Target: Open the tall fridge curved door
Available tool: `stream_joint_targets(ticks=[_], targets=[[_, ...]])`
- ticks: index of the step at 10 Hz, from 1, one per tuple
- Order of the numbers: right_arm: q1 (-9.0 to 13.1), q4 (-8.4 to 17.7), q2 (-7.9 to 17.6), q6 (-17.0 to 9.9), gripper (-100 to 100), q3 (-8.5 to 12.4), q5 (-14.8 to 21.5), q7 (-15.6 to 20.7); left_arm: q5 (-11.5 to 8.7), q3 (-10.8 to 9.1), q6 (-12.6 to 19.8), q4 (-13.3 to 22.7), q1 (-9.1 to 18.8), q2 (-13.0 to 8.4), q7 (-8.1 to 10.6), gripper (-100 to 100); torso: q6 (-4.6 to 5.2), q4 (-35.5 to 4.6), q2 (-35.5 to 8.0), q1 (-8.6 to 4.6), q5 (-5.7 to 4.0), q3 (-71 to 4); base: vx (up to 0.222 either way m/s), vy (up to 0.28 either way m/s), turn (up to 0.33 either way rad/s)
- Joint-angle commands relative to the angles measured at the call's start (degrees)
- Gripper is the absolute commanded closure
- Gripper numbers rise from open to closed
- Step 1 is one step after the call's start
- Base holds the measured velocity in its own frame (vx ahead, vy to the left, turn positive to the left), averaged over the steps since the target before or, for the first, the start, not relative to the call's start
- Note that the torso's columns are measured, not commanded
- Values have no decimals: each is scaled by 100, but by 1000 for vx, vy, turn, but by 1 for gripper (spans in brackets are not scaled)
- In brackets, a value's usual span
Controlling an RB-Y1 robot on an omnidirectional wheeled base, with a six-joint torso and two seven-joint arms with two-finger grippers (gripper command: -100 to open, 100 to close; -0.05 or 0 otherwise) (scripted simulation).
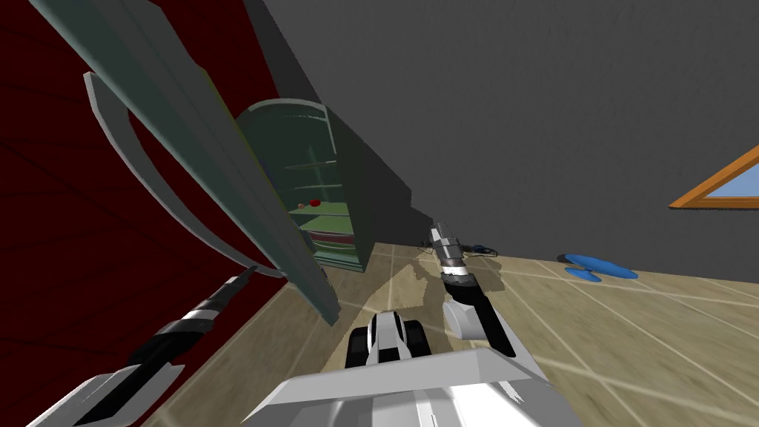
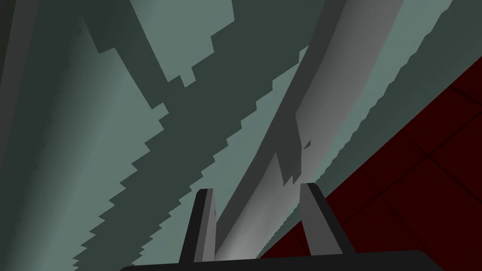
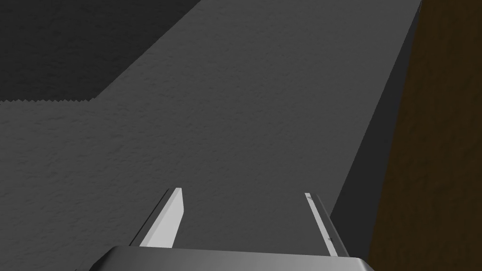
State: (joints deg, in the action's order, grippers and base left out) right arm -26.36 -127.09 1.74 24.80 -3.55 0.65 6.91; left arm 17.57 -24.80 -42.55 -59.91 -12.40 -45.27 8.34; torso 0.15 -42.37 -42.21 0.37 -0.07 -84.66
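Our left gripper (image 2: 258, 188) sat closest to the lens in the left wrist view. Its jaws were clamped on the handle (image 2: 310, 94), one blade against each side of that pale grey bar. Behind the bar ran the grey-green face of the door (image 2: 94, 141), crossed by jagged shadows. Past the door's edge we saw a dark red wall (image 2: 423, 164).

From the head camera we found the left gripper (image 1: 248, 273) at the end of our outstretched left arm. It met the lower end of the handle (image 1: 154, 185), which bowed out from the door (image 1: 222, 163) in a long arc. The door stood wide open, swung out toward us and nearly edge-on to the camera, between the red wall (image 1: 74, 259) and the fridge (image 1: 363, 207). The fridge stood against the dark grey wall (image 1: 519, 111), close to where that met the red one, with its rounded top and pale green shelves (image 1: 319, 215) exposed. A small red thing (image 1: 315, 201) lay on one shelf; we could not tell what it was.

Our right gripper (image 1: 439, 228) was raised ahead of us, well apart from the fridge. In the right wrist view the right gripper (image 3: 241, 191) had its jaws spread wide.

On the tan tiled floor (image 1: 630, 319) a flat blue object (image 1: 597, 268) lay near the grey wall, below a window (image 1: 719, 185) with an orange frame.
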Motion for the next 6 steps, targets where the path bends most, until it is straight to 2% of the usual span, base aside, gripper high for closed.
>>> stream_joint_targets(ticks=[1, 2, 4, 5, 6], targets=[[0, 1, 0, 0, 0, 0, 0, 0, 43, 66, -214, -169, -69, -29, 97, 100, 4, -6, 6, 15, 1, 0, -144, 306, -5], [0, 1, 1, 0, 0, 1, 0, 0, 43, 66, -214, -169, -69, -29, 97, 100, 5, -4, 17, 13, -4, -9, -108, 234, 8], [-1, 0, 0, 0, 0, 0, 0, 0, 98, 160, -516, -317, -204, -65, 220, 100, 30, 9, 66, -25, -15, -41, -98, 261, -5], [-1, 0, 0, 0, 0, 0, 0, 0, 98, 160, -516, -317, -204, -65, 220, 100, 26, 11, 57, -19, -8, -35, -79, 271, -6], [-1, 1, 0, 0, 0, 0, 0, 0, 125, 207, -668, -392, -272, -83, 281, 100, 37, 6, 70, -7, -11, -41, -103, 314, -6]])
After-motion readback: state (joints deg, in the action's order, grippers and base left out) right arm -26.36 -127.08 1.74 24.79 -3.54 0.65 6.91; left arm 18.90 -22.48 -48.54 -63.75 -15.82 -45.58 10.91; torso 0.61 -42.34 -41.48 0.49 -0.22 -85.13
